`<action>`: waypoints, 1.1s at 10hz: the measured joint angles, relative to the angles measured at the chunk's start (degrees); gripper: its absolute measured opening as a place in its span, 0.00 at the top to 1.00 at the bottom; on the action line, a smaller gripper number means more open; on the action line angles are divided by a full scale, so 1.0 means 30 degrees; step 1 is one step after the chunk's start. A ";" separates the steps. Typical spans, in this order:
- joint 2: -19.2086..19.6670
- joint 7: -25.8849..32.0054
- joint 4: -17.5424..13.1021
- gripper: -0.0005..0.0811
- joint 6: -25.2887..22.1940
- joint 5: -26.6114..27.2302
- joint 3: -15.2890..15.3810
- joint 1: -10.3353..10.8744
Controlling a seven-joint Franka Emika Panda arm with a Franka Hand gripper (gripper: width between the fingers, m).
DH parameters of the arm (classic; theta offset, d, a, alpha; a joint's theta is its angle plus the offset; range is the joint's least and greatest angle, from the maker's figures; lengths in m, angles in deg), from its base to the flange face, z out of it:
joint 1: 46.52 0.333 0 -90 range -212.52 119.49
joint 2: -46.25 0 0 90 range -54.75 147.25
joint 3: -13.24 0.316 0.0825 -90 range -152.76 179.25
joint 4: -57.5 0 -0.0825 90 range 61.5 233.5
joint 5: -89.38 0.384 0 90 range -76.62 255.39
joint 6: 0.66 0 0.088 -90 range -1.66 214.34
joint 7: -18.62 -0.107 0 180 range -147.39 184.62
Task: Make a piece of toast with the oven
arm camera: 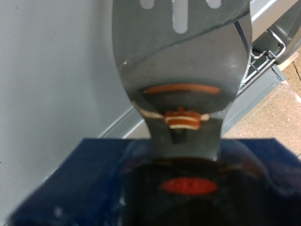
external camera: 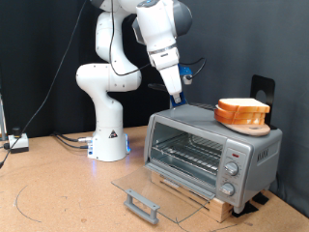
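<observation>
Wrist view: gripper (external camera: 179,97) fingers clenched on a black-handled metal spatula (arm camera: 174,66). It hovers over the oven (external camera: 208,150) top's rear corner. Toast (external camera: 241,108) sits in a wooden dish (external camera: 243,122) at the gripper's three o'clock; oven door (external camera: 154,188) hangs open.

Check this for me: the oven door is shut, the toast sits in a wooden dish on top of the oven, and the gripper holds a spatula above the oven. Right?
One thing is wrong: the oven door is open, folded down flat in front, as the exterior view shows. The rest stands: the stack of toast sits in the wooden dish on top, and the gripper holds the spatula above the oven.
</observation>
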 joint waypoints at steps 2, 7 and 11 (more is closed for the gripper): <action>0.0041 0.0000 -0.0022 0.51 0.0384 0.0080 0.0034 0.0000; 0.0458 -0.0283 -0.0276 0.51 0.0492 0.0062 0.0484 0.0000; 0.0839 -0.0705 -0.0629 0.51 0.0998 0.0273 0.1116 0.0041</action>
